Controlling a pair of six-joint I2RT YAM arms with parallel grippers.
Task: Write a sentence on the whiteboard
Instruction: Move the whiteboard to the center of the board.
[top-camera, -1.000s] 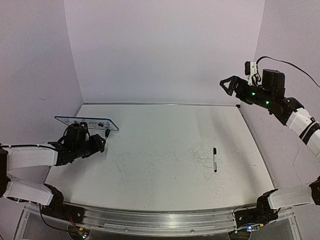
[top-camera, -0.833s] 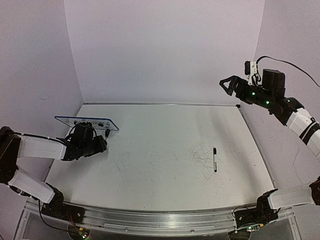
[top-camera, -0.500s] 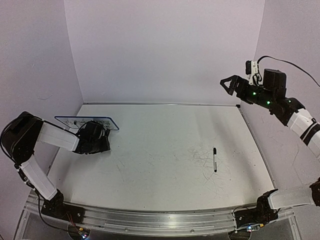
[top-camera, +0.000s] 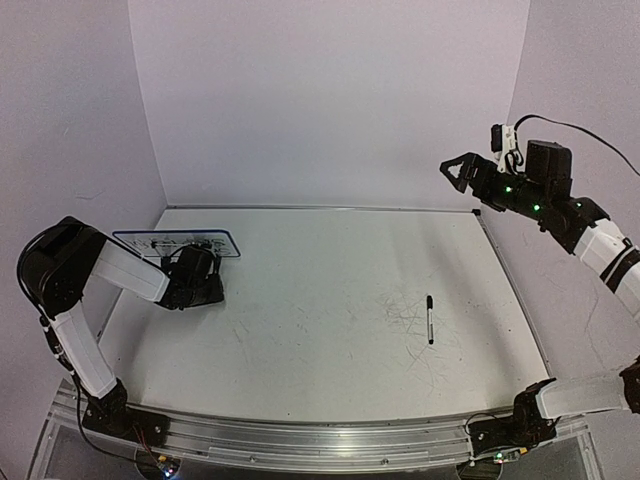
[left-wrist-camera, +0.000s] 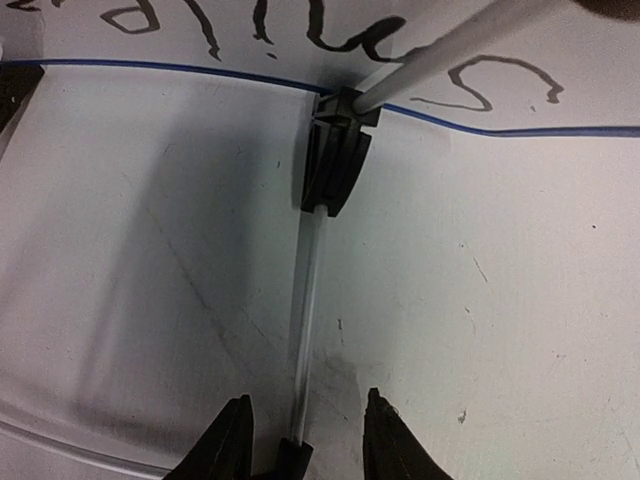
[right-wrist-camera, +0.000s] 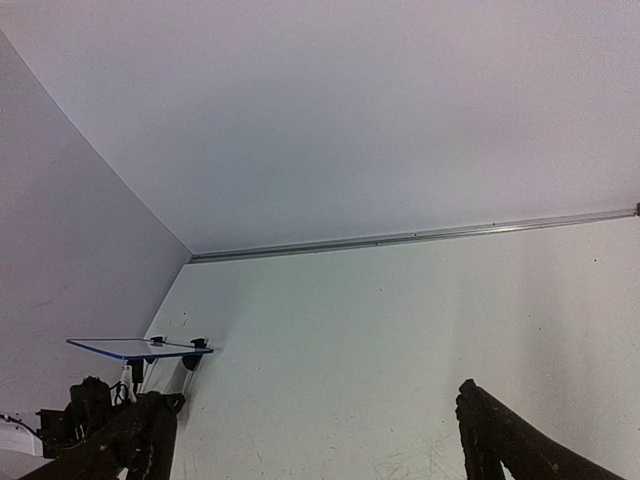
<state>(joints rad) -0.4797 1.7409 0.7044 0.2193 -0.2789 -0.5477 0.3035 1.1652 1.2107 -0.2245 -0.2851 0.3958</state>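
Small blue-rimmed whiteboard (top-camera: 175, 243) already carries dark handwriting, so the writing looks largely done. Black marker pen (top-camera: 430, 320) lies well right of the board. Left gripper (left-wrist-camera: 305, 445) sits at the board's near edge, half-narrowed astride its thin wire stand (left-wrist-camera: 308, 300), not pinching; it's closer in than earlier. Right gripper (top-camera: 458, 170) is high, far right of the board, wide, empty, unchanged.

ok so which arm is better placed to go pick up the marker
Right. The marker lies on the right half of the table, on that arm's side, and the right gripper is open and empty, though raised high. The left gripper is down at the whiteboard's wire stand, jaws straddling it.
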